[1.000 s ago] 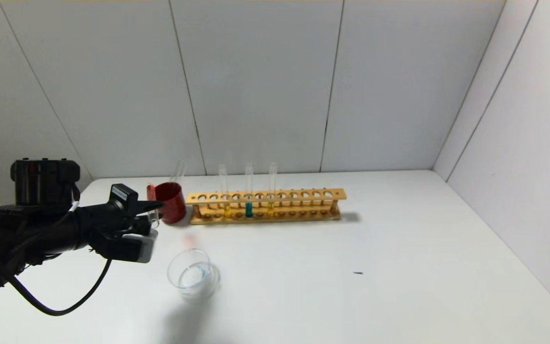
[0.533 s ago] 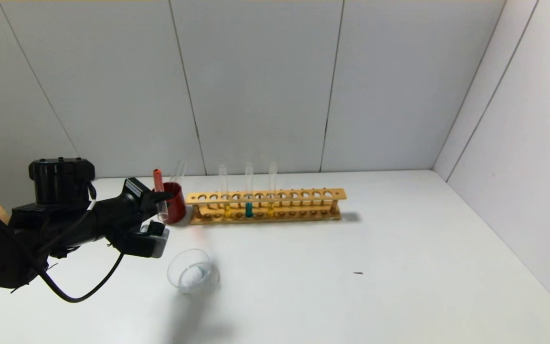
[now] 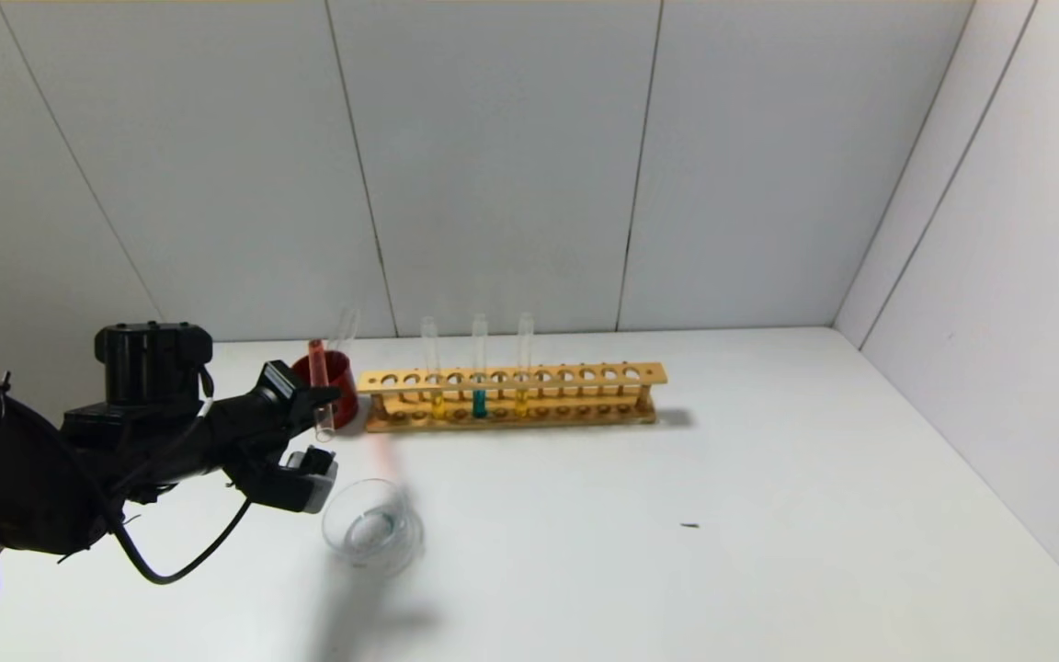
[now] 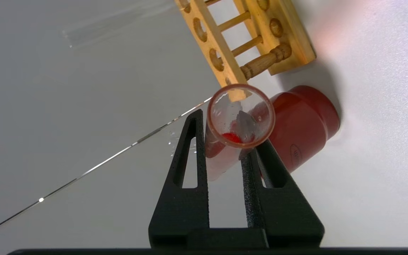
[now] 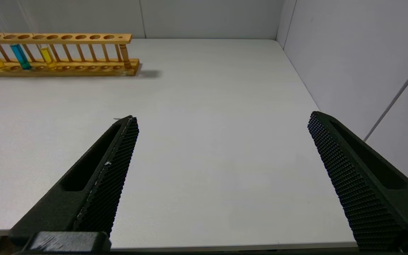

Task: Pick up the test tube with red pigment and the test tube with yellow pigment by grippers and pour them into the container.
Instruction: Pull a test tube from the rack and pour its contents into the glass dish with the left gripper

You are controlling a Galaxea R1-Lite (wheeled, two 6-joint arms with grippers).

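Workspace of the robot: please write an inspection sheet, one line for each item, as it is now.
Surface: white table, one small dark speck.
Job's things: red test tube held in the left claw, mouth tilted down; glass container on the table in front of it; two yellow test tubes upright in the wooden rack.
Clutter: dark red cup beside the rack; teal test tube in the rack.
Grippers: left claw shut on the red test tube; right claw open, empty, above the table's near edge.
Cables: black cable hanging from the left arm.
Surroundings: plain grey wall panels.
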